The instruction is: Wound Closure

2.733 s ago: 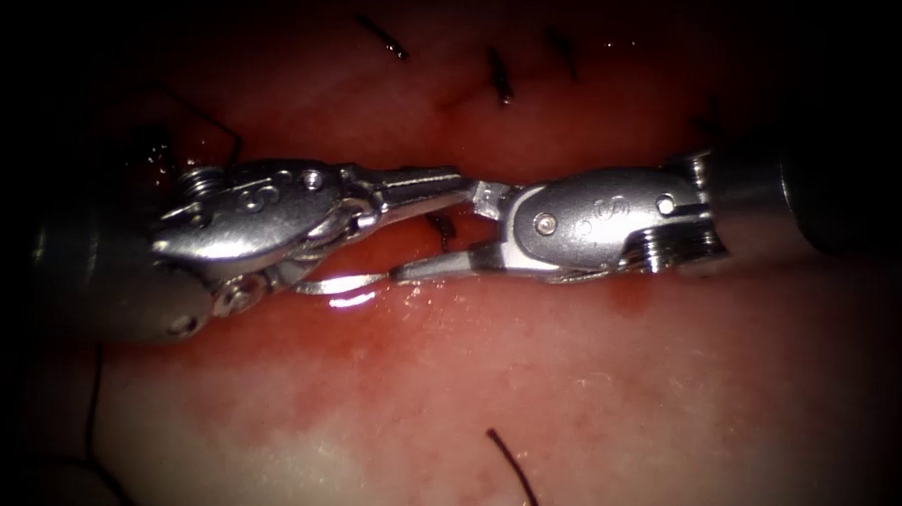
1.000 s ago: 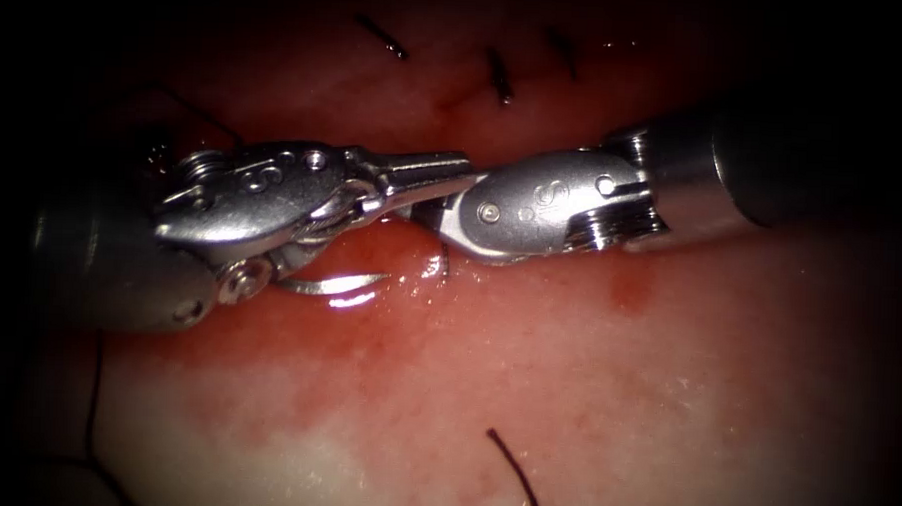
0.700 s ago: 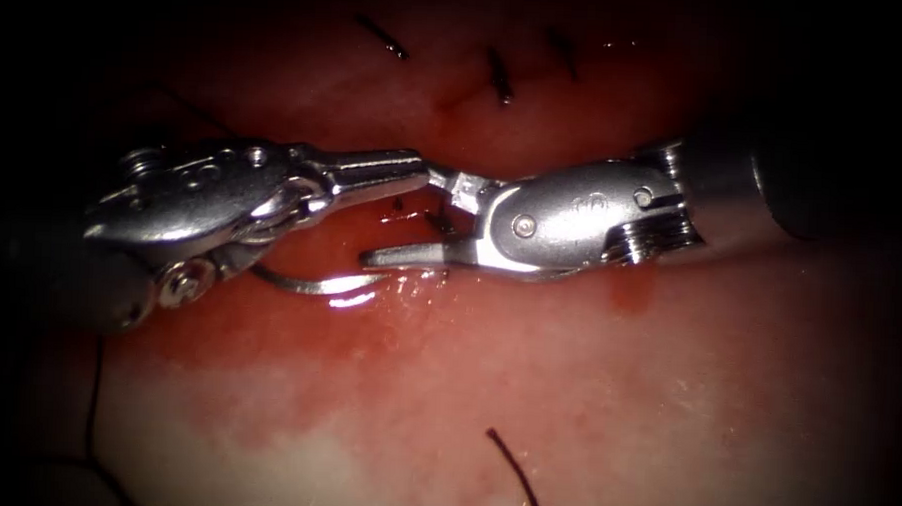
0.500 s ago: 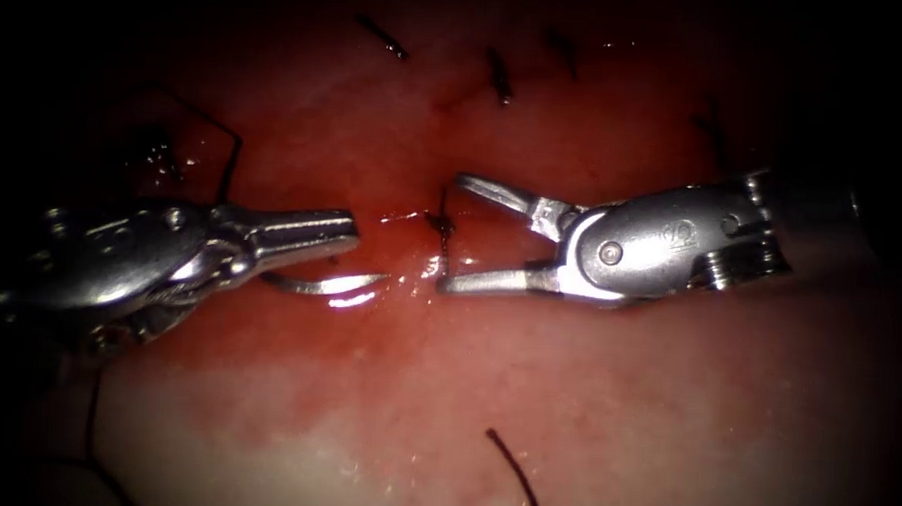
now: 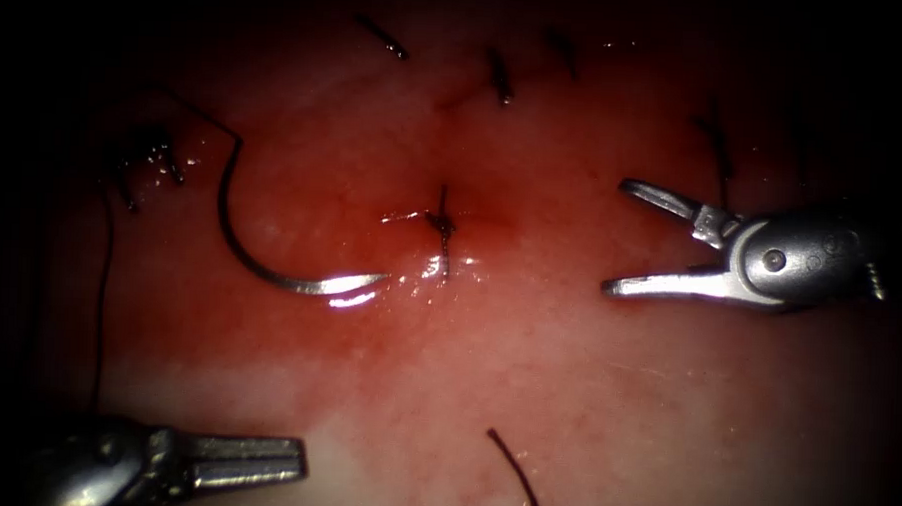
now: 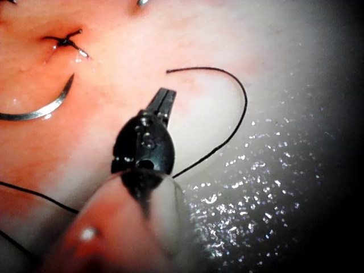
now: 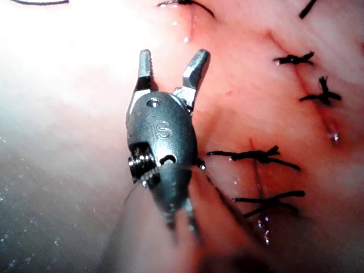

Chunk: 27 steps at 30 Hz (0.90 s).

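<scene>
Steel needle (image 5: pixel 270 267), thin, stiff and likely slippery, lies loose left of the knot (image 5: pixel 440 223); best gripped mid-curve; right end effector (image 5: pixel 617 237) wide and empty, left end effector (image 5: pixel 299 460) closed and empty.

The endoscope looked down on the tissue (image 5: pixel 586 408) from above and in front, near enough that the needle (image 5: pixel 270 267) and the knot (image 5: pixel 440 223) sat mid-frame. The left wrist camera looked along its shaft at the left tool (image 6: pixel 162 105) from very close, and shared that same needle (image 6: pixel 40 109) and knot (image 6: pixel 67 41) with the endoscope. The right wrist camera looked along its own shaft at the right tool (image 7: pixel 170 65), as close, facing a row of stitches (image 7: pixel 256 154)
</scene>
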### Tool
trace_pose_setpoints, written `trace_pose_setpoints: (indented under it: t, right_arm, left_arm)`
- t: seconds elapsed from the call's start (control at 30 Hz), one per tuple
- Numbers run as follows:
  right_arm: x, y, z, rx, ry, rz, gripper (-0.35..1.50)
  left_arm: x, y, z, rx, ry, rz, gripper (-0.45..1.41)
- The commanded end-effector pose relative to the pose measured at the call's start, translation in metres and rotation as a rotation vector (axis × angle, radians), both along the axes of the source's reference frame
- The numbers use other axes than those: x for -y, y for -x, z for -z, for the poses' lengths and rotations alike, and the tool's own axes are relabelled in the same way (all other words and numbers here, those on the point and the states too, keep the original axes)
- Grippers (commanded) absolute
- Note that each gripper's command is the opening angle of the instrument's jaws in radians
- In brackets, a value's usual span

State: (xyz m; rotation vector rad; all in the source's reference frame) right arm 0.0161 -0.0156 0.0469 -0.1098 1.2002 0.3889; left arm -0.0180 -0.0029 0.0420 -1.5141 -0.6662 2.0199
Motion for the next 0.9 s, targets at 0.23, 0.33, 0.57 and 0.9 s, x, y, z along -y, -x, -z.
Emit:
trace_pose_setpoints:
  t: [0.23, 0.33, 0.57, 0.9]
  right_arm:
    - [0.0012, -0.0013, -0.0004, -0.002, 0.000, -0.005, 1.30]
    - [0.0013, -0.0016, -0.0005, -0.002, 0.001, -0.007, 1.30]
    - [0.0016, -0.0022, -0.0005, -0.010, -0.001, -0.008, 1.28]
    - [0.0016, -0.0022, -0.0005, -0.012, -0.007, -0.010, 1.26]
  left_arm:
    - [0.0035, 0.0016, -0.0058, -0.070, 0.020, -0.103, 0.74]
    - [0.0040, 0.0005, -0.0086, -0.126, 0.027, -0.154, 1.16]
    - [0.0039, -0.0031, -0.0128, -0.209, 0.041, -0.233, 1.08]
    - [0.0013, -0.0082, -0.0132, -0.336, 0.076, -0.237, 0.96]
